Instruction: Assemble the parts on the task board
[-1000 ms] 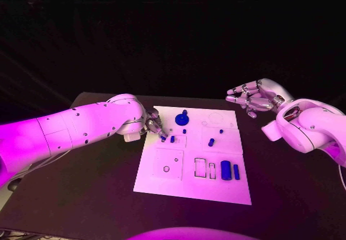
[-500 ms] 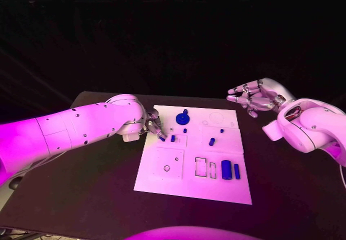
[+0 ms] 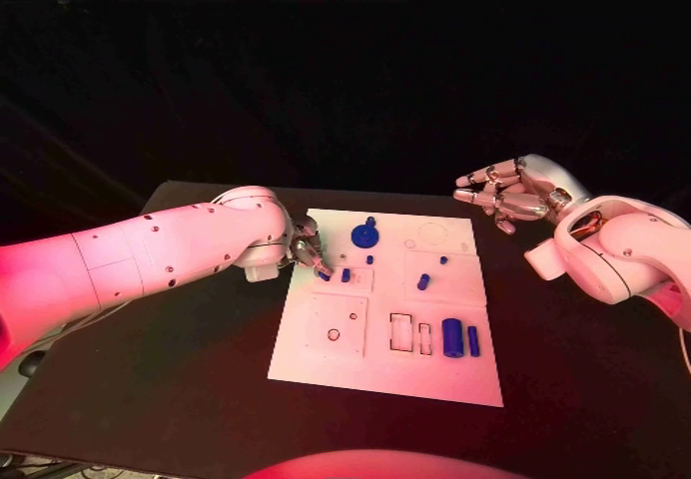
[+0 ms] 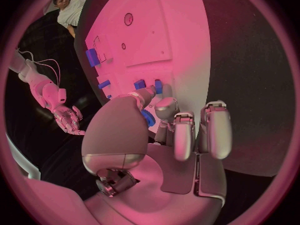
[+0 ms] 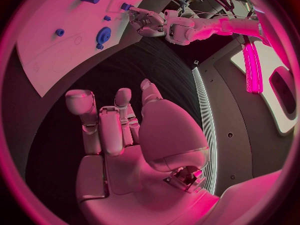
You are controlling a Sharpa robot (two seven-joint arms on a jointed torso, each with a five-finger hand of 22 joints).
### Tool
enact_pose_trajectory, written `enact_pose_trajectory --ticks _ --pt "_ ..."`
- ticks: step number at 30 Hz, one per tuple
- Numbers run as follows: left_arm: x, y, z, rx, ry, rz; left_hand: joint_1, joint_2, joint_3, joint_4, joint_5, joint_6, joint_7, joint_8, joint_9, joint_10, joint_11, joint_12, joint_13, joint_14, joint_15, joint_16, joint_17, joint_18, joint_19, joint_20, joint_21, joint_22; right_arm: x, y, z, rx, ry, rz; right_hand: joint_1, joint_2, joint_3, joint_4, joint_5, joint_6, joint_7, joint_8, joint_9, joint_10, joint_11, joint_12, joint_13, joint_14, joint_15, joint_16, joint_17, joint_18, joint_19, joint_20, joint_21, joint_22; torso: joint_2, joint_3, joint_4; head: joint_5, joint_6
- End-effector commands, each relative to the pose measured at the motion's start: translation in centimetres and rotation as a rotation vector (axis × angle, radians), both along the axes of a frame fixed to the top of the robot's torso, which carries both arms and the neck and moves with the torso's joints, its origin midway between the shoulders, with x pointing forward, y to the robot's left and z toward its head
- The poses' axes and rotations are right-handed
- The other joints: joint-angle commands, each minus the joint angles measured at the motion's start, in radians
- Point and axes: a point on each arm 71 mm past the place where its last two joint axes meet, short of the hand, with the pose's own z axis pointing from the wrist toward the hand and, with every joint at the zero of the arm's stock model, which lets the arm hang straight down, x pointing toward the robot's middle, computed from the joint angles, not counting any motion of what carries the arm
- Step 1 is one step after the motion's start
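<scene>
Head view puts the left hand (image 3: 307, 249) at the board's (image 3: 381, 374) left edge, about ten o'clock, fingertips down on a small blue peg (image 3: 326, 276). Whether it is actually pinched I cannot tell. A second peg (image 3: 345, 276) stands just beside it, toward three o'clock. The right hand (image 3: 507, 196) hovers off the counter (image 3: 202, 399), loosely curled, holding nothing (clearly the farther one).

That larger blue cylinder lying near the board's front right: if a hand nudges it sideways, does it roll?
Probably. The blue cylinder lies on its side on the flat task board, so a sideways nudge would likely roll it. It looks rigid and small, so probably light. The slimmer blue bar beside it might stop it.
</scene>
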Motion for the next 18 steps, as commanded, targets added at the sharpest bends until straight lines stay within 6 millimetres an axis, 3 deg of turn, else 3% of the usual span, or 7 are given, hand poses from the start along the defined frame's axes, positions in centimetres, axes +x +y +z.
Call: enact_pose_trajectory --ticks 1,7,18 --pt "-0.28 -0.11 -0.35 0.009 0.042 0.002 -0.043 0.002 0.088 -0.075 -0.006 0.027 -0.016 0.009 0.003 0.013 -0.003 0.002 0.003 0.105 -0.004 0.002 0.263 -0.014 0.05 -0.007 0.005 0.162 -0.09 0.14 -0.01 -0.009 -0.006 0.017 0.007 0.0 -0.006 0.001 -0.004 0.002 -0.001 0.004 0.001 -0.003 -0.005 0.002 -0.001 0.013 -0.005 -0.005 -0.001 0.017 0.0 -0.006 -0.005 -0.001 0.0 0.0012 -0.0004 -0.003 0.0" --pt "-0.23 -0.4 -0.42 0.01 0.052 0.008 -0.098 -0.004 0.006 -0.029 -0.007 0.04 -0.026 0.011 0.002 0.016 -0.012 0.011 0.012 0.105 -0.012 0.002 0.263 -0.014 0.052 -0.012 0.007 0.166 -0.11 0.15 -0.01 -0.01 -0.005 0.017 0.007 0.0 -0.006 0.002 -0.005 0.002 -0.001 0.004 0.001 -0.003 -0.005 0.002 -0.002 0.012 -0.005 -0.006 -0.002 0.017 -0.001 -0.006 -0.006 -0.002 0.0 0.0012 -0.0012 -0.002 -0.001" --pt "-0.17 -0.8 -0.57 0.061 0.058 0.005 -0.12 -0.005 -0.064 -0.002 -0.007 0.05 -0.029 0.009 -0.002 0.02 -0.015 0.021 0.023 0.105 -0.018 0.002 0.263 -0.017 0.056 -0.017 0.015 0.175 -0.14 0.13 -0.04 -0.01 0.001 0.021 0.008 0.0 -0.007 0.001 -0.005 0.002 -0.001 0.004 0.001 -0.004 -0.005 0.001 -0.003 0.012 -0.005 -0.006 -0.003 0.017 -0.001 -0.006 -0.006 -0.003 0.001 0.0008 -0.001 -0.006 -0.004"
